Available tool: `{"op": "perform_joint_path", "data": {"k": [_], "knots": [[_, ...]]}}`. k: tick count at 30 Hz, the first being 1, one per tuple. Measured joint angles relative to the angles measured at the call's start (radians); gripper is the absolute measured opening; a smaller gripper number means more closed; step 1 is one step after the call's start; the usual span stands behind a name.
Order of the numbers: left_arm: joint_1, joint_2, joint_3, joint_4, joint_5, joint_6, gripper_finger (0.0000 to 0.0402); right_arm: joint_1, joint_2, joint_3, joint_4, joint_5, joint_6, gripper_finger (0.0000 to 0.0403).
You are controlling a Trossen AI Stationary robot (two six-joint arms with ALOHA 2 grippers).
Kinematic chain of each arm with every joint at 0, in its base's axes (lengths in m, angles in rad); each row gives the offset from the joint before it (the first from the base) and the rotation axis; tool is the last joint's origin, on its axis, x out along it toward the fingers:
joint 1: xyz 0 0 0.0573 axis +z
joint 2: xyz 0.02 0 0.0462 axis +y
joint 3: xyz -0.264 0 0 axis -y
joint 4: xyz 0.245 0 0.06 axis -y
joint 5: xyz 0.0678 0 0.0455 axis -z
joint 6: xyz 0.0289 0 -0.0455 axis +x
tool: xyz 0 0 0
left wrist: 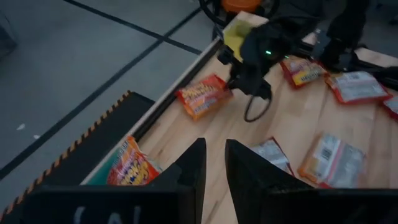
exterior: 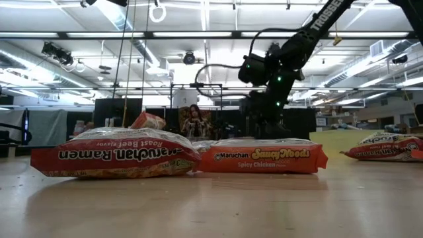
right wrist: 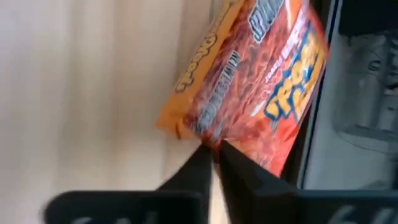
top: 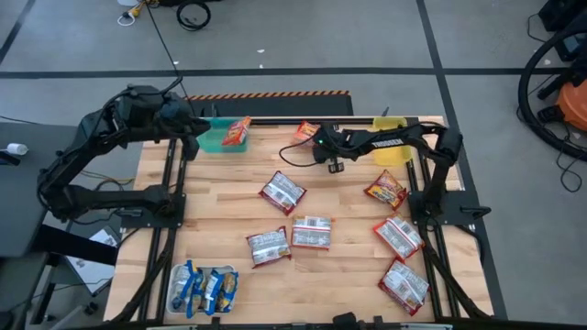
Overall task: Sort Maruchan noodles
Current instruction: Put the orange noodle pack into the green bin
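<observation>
Right wrist view | right gripper (right wrist: 214, 152) pinching orange noodle packet (right wrist: 249, 81) at its edge | left gripper (left wrist: 214, 165) nearly together, over teal tray (top: 218, 140)

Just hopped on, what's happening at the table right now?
The right tool is pinching an edge of an orange packet at the table's far edge. The left tool hovers by the teal tray, which already holds one orange packet. Red-and-white packets still lie loose; blue ones sit in a near-left tray.
</observation>
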Motion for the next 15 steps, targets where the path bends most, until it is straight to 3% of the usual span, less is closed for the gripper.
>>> {"op": "perform_joint_path", "data": {"k": [3,7,15], "knots": [[-0.002,0.007,0.0,0.043,-0.012,-0.005,0.0066,0.022,-0.037,0.003,-0.012,-0.054,0.098,0.0012],[-0.05,0.033,0.0,0.133,-0.009,-0.025,0.0066,0.055,-0.108,0.078,-0.159,-0.133,0.256,0.0006],[-0.263,0.197,0.0,0.317,-0.01,-0.07,0.0076,0.08,-0.235,0.28,-0.399,-0.514,0.665,0.0004]]}}
